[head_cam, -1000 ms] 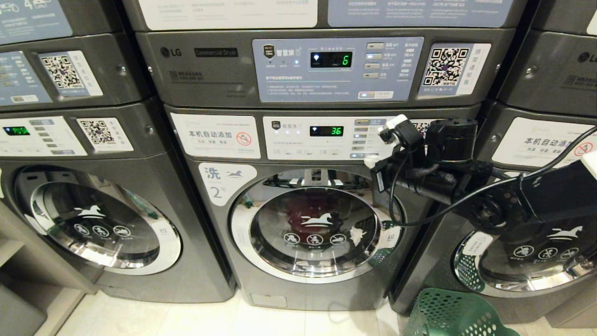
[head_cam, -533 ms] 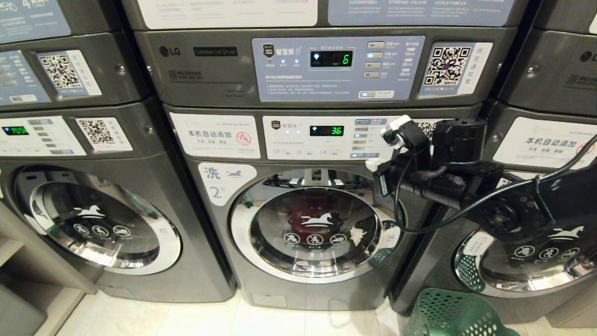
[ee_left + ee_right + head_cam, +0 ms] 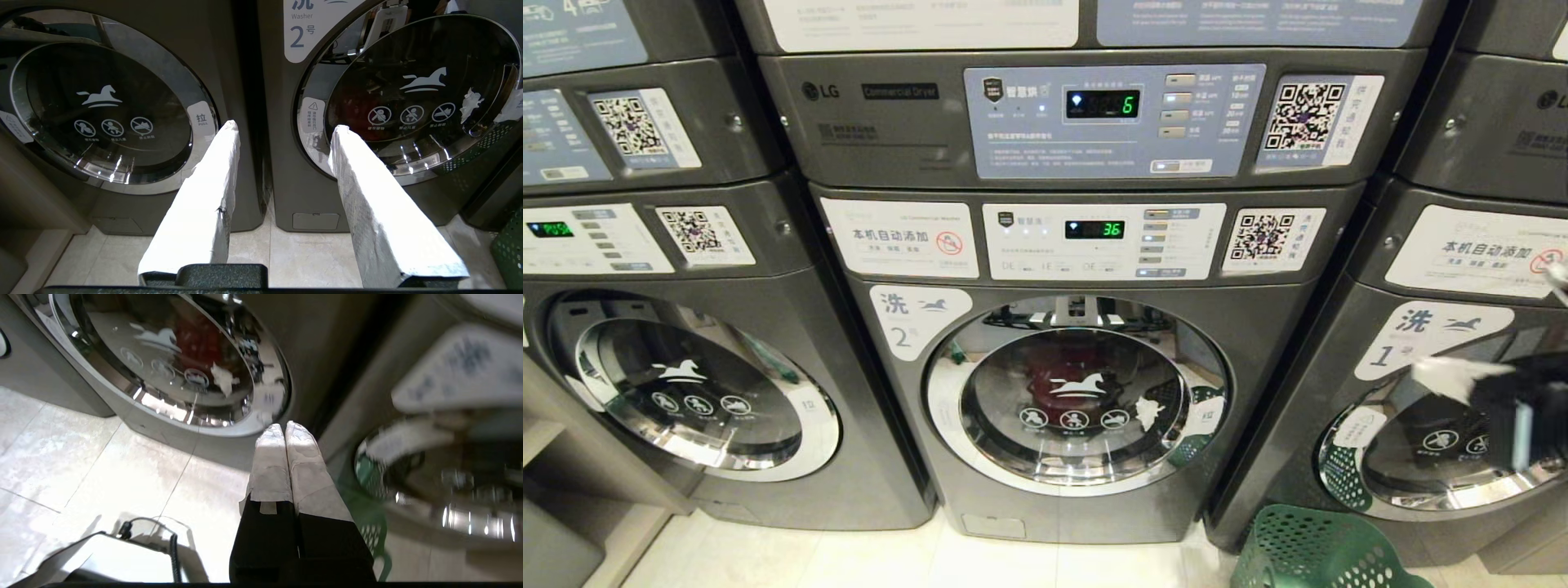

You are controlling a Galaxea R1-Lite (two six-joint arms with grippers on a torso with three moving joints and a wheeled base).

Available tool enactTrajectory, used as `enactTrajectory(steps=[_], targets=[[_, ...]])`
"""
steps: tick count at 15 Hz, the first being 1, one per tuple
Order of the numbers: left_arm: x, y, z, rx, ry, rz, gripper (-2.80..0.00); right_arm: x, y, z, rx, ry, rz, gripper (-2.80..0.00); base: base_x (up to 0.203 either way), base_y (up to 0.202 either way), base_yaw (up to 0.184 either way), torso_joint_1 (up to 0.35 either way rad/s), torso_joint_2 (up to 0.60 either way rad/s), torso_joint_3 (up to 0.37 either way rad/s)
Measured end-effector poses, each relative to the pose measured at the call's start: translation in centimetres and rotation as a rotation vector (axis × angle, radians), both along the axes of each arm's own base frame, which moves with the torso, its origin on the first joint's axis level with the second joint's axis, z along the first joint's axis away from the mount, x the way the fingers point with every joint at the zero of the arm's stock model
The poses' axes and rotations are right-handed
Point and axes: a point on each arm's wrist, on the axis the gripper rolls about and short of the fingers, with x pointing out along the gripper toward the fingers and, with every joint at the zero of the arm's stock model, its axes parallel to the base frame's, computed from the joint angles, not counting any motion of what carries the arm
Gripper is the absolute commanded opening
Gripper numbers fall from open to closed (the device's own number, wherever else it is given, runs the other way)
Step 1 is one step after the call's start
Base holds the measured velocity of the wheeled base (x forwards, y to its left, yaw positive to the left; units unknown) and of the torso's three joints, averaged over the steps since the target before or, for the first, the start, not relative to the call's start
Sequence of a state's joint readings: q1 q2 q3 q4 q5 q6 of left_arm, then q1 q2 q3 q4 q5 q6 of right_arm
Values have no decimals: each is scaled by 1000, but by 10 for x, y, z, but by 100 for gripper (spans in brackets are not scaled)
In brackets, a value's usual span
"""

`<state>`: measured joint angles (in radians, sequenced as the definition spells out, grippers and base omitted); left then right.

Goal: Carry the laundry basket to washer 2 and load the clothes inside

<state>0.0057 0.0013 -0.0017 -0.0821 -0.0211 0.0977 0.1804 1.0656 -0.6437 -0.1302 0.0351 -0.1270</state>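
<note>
**Ana:** Laundry basket (image 3: 1319, 549) first, from the head view: it sits on the floor at the lower right, in front of the washer marked 1 (image 3: 1429, 392), just beside washer 2 (image 3: 1078, 392). Washer 2's round door is closed, and something dark red shows behind the glass.

**Ben:** And the right hand (image 3: 1450, 377)? I only catch a blur of white and black at the right edge, over washer 1's door.

**Ana:** Same here. Now the left wrist view: the left hand (image 3: 282, 132) hangs low before the gap between two machines, its white-wrapped fingers (image 3: 212, 179) spread apart with nothing between them. Washer 2's label shows clearly, and a sliver of green basket sits at the far edge.

**Ben:** Right wrist view: the right hand's two padded fingers (image 3: 271, 461) are pressed together, empty, pointing down between washer 2's door and the basket's green mesh.

**Ana:** How would that basket handle, do you reckon?

**Ben:** Perforated plastic, so I'd guess light and fairly stiff, maybe a bit slick on the wall. The flared rim looks the best place to hook. I can't make out handles from here, nor any clothes inside it.

**Ana:** Garments would be soft and floppy, so pinch a fold.
</note>
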Motion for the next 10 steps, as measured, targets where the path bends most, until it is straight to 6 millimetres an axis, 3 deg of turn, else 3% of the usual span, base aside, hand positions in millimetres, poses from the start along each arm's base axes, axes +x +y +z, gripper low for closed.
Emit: enactTrajectory(steps=[2, 4, 7, 10], targets=[[0, 0, 0, 0, 0, 0, -280, -67, -16, -39, 44, -15, -62, -280, 0, 0, 0, 0, 0, 0], [0, 0, 0, 0, 0, -1, -280, -112, -23, -88, 74, -38, -104, -280, 0, 0, 0, 0, 0, 0], [0, 0, 0, 0, 0, -1, -280, -147, -26, -128, 98, -182, -147, -280, 0, 0, 0, 0, 0, 0], [0, 0, 0, 0, 0, 0, -280, -159, -27, -148, 91, -261, -223, -280, 0, 0, 0, 0, 0, 0]])
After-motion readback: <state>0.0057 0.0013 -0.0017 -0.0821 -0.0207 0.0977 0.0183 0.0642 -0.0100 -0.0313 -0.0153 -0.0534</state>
